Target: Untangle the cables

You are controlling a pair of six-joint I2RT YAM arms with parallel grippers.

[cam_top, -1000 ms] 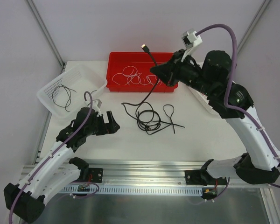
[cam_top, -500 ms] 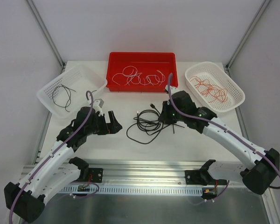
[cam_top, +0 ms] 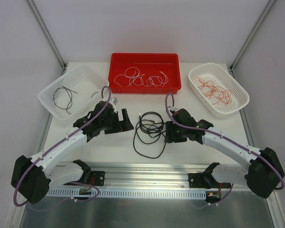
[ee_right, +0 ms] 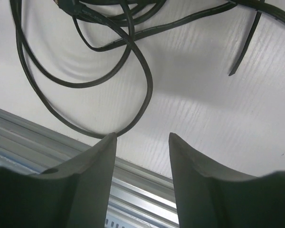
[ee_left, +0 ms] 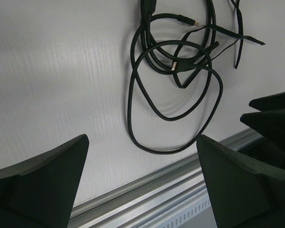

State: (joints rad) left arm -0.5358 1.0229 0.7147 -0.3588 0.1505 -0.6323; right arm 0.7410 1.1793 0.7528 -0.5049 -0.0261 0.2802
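A tangle of black cables (cam_top: 148, 127) lies in loops on the white table between my two arms. My left gripper (cam_top: 127, 120) hovers just left of it, jaws wide open and holding nothing. In the left wrist view the black cables (ee_left: 175, 65) lie ahead of the open left gripper (ee_left: 142, 140). My right gripper (cam_top: 168, 132) sits low at the tangle's right side. In the right wrist view the right gripper (ee_right: 142, 137) is open and holds nothing. One loop of the black cables (ee_right: 150, 88) curves just past its left fingertip (ee_right: 104, 147).
A red bin (cam_top: 145, 58) at the back holds white cables. A white basket (cam_top: 88, 76) at the left holds thin black cables, and another white basket (cam_top: 194, 72) at the right holds red-orange ones. An aluminium rail (cam_top: 147, 171) runs along the near table edge.
The right arm came down from high over the red bin, where it held a black cable, to the table, opened and let it go. The left arm moved right toward the tangle.
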